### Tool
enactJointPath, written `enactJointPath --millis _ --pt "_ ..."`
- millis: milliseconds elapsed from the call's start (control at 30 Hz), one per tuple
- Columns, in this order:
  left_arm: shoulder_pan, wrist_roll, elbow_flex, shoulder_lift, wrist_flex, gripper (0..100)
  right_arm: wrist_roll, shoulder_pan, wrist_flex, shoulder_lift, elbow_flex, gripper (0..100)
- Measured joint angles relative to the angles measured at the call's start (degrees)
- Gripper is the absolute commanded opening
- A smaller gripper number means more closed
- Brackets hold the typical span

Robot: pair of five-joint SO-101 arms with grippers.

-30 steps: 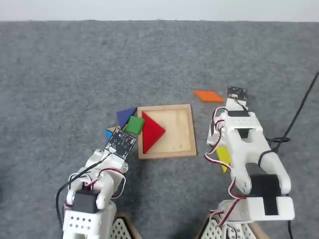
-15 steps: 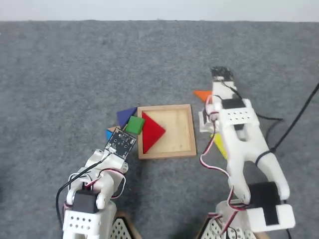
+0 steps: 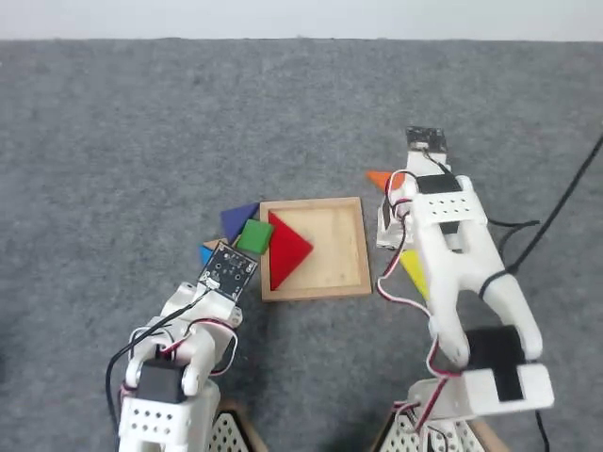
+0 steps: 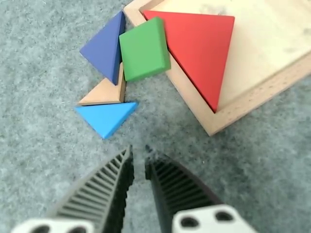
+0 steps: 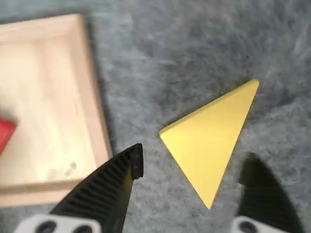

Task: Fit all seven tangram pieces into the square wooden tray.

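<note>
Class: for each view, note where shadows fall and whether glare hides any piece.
High view: even light, no glare on the wooden tray. Left wrist view: a thin shadow edges the green square; the red triangle shows no glare. Right wrist view: a soft shadow lies on the carpet along the tray's outer wall; the yellow triangle is glare-free.

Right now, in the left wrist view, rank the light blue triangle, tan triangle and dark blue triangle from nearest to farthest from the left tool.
1. Light blue triangle, just ahead of the left tool.
2. Tan triangle, right behind the light blue one.
3. Dark blue triangle, farther still, beside the green square.
</note>
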Motion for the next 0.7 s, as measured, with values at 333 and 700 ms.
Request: enactJointPath --millis 333,700 --pt "0.0 0.0 0.0 0.0 0.0 4 -6.5 1.8 -3.0 10.3 -4.4 35.4" --pt "0.0 0.0 0.0 0.0 0.0 4 -6.2 3.8 -3.0 16.4 -8.8 35.4"
